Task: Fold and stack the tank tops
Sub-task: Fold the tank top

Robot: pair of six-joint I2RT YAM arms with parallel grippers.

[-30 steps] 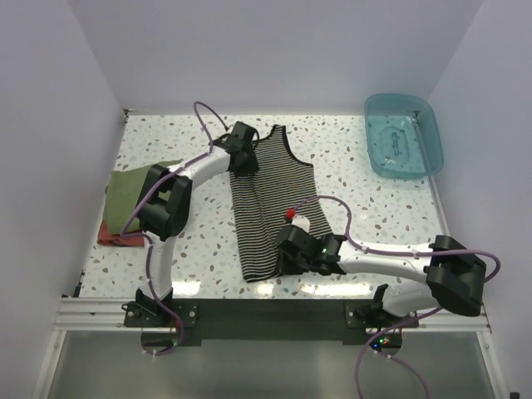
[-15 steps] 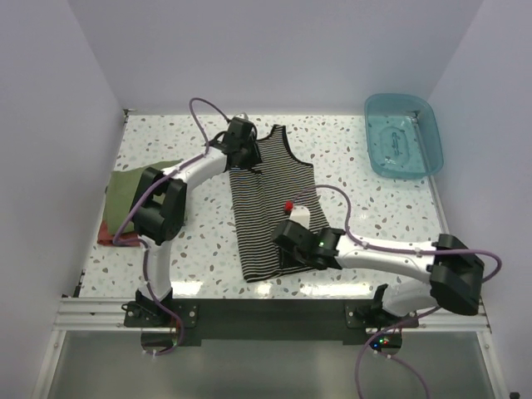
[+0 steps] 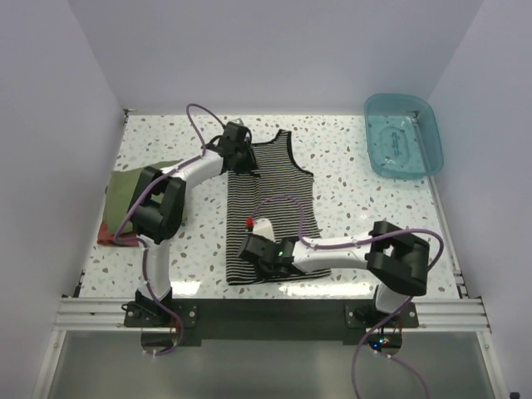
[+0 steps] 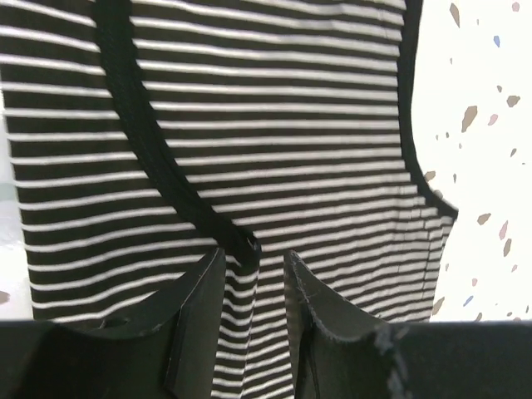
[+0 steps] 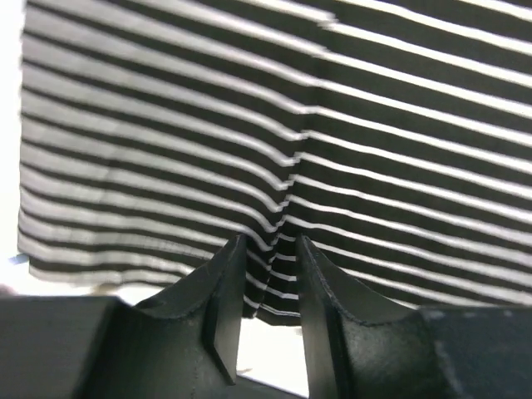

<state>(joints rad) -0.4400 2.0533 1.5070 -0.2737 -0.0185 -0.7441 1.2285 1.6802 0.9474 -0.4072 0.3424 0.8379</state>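
Since a second ago my right arm has swung across to the left. The right gripper (image 3: 245, 249) is now at the lower left corner of the striped tank top (image 3: 283, 170), and the hem has slid left with it. My left gripper (image 3: 241, 158) has crept a touch up and left.

Reading across: at the left edge of the top view the olive-green tank top (image 3: 125, 187) lies in a flat pile on the speckled table (image 3: 357, 208), partly behind my left elbow. A reddish cloth (image 3: 112, 234) shows under its near edge.

Next, my left gripper sits over the striped top's left shoulder. In the wrist view its fingers (image 4: 199, 316) stand only narrowly apart, just over the striped cloth right where the dark trim (image 4: 141, 158) runs in.

The striped top lies lengthwise in the centre, straps toward the far side and hem toward me.

Down at the hem, my right fingers (image 5: 226, 283) are nearly closed on a pucker of cloth, and the stripes crease in toward the gap.

In the upper right, well apart, sits a teal bin (image 3: 399, 98). The mark on its floor is too small to read.
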